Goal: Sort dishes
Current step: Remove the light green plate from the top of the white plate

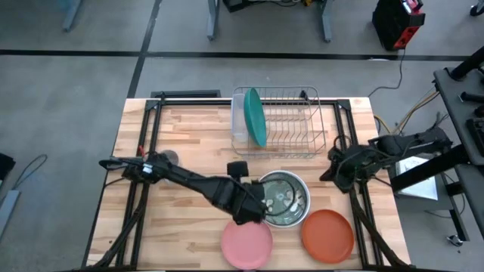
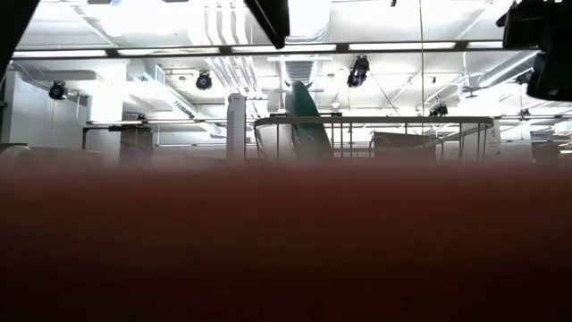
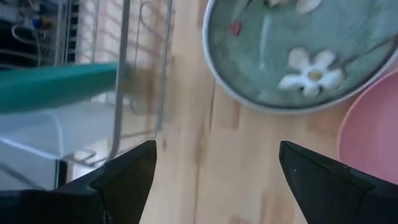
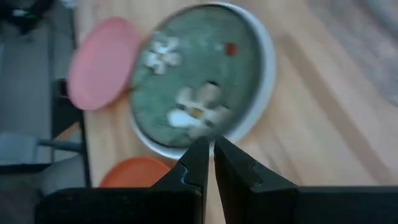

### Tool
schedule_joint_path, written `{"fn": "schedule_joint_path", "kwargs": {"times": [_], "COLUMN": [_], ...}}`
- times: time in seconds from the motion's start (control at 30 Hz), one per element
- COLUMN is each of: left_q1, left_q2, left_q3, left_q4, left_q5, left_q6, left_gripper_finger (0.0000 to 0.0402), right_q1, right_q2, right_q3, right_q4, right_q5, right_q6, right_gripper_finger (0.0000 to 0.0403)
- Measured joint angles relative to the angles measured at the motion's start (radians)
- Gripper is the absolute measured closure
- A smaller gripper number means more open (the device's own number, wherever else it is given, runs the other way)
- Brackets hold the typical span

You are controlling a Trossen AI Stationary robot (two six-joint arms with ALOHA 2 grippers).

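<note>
Left gripper wide open, empty.

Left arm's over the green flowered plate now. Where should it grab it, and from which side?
Judging by its pose, grip the raised pale rim of the green flowered plate, which lies flat. The open left gripper hangs above its left edge; lower there, one finger inside the rim, one outside, clear of the pink plate.

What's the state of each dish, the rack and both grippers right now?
teal plate: upright on edge in the rack
dish rack: holds only the teal plate
green flowered plate: flat on table
pink plate: flat on table
orange-red plate: flat on table
left gripper: open, beside the green flowered plate, empty
right gripper: shut, empty
</note>
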Motion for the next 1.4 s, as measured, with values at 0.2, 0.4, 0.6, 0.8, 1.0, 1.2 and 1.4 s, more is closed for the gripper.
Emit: {"fn": "schedule_joint_path", "kwargs": {"times": [0.2,0.4,0.6,0.8,1.0,1.2,1.4], "left_q1": [-0.041,-0.045,-0.038,-0.034,-0.034,-0.015,0.009], "left_q2": [0.041,0.097,0.181,0.239,0.259,0.259,0.259], "left_q3": [-0.003,-0.009,-0.016,-0.016,-0.016,-0.016,-0.016], "left_q4": [0.141,0.204,0.278,0.287,0.281,0.289,0.295], "left_q5": [-0.003,0.002,0.002,0.002,-0.002,0.002,0.113], "left_q6": [0.043,0.101,0.171,0.210,0.217,0.279,0.346], "left_gripper_finger": [0.0074,0.0074,0.0076,0.0091,0.0093,0.0152,0.0340], "right_q1": [0.095,0.198,0.288,0.334,0.343,0.343,0.343], "right_q2": [0.077,0.155,0.241,0.327,0.411,0.486,0.537], "right_q3": [-0.063,-0.074,-0.074,-0.074,-0.074,-0.074,-0.074], "right_q4": [0.124,0.135,0.153,0.160,0.190,0.241,0.266], "right_q5": [-0.007,0.049,0.115,0.179,0.179,0.205,0.231], "right_q6": [0.024,0.132,0.251,0.370,0.400,0.400,0.438], "right_gripper_finger": [0.0384,0.0384,0.0384,0.0384,0.0384,0.0384,0.0384]}}
